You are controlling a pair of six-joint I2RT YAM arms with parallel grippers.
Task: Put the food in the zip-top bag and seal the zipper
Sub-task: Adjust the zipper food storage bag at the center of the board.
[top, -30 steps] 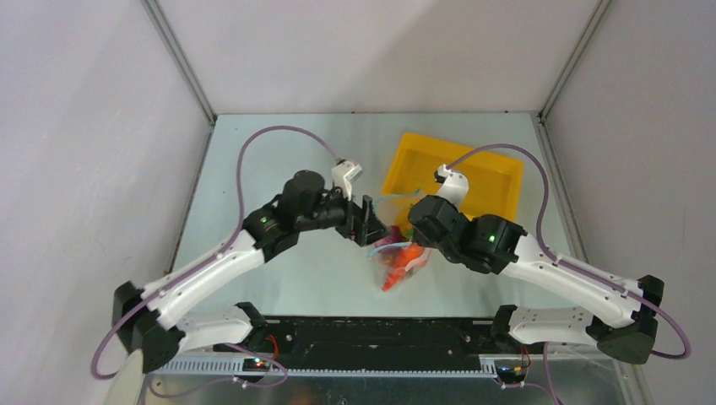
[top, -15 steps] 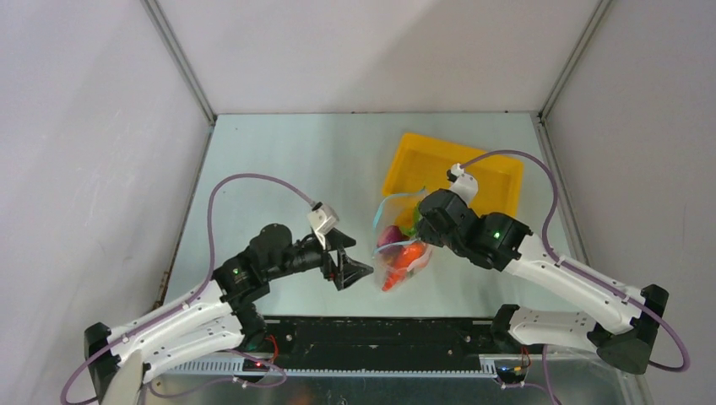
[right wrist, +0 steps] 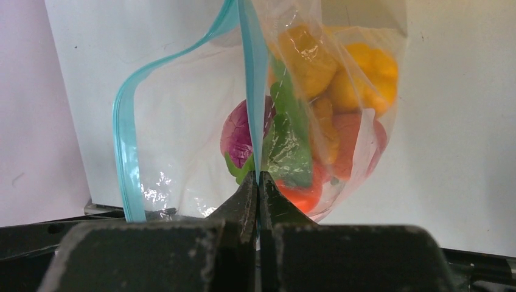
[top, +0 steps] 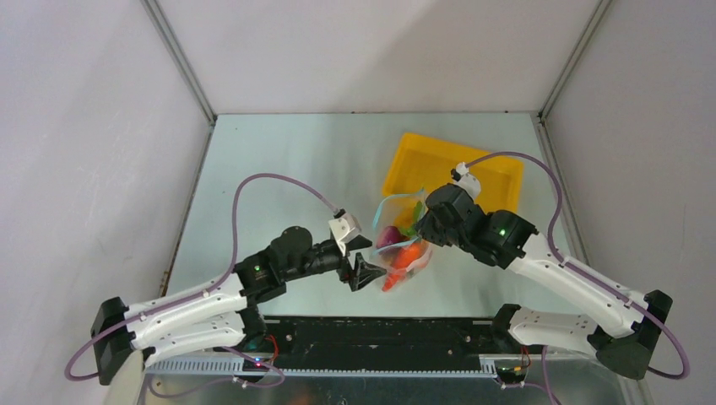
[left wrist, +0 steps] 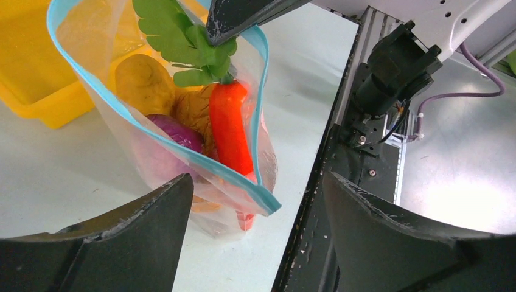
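Note:
The zip-top bag [top: 397,245] hangs upright over the table with its mouth open. It holds the food: a red-orange carrot [left wrist: 228,125] with a green leaf, a purple onion [left wrist: 176,135] and yellow-orange fruit [right wrist: 365,73]. My right gripper [top: 425,224] is shut on the teal zipper [right wrist: 252,73] at the bag's right edge and holds the bag up [right wrist: 258,182]. My left gripper [top: 365,272] is open and empty. It sits low beside the bag's near corner, and the zipper's near end [left wrist: 268,204] lies between its spread fingers [left wrist: 258,243] without touching them.
The yellow tray [top: 456,169] stands behind the bag at the back right and also shows in the left wrist view [left wrist: 36,91]. The black base rail [top: 380,333] runs along the near edge, close to the bag.
My left gripper left the bag's mouth, pulled back toward the near edge, then edged right to the bag's near corner. The right gripper kept its hold and shifted slightly to the far right.

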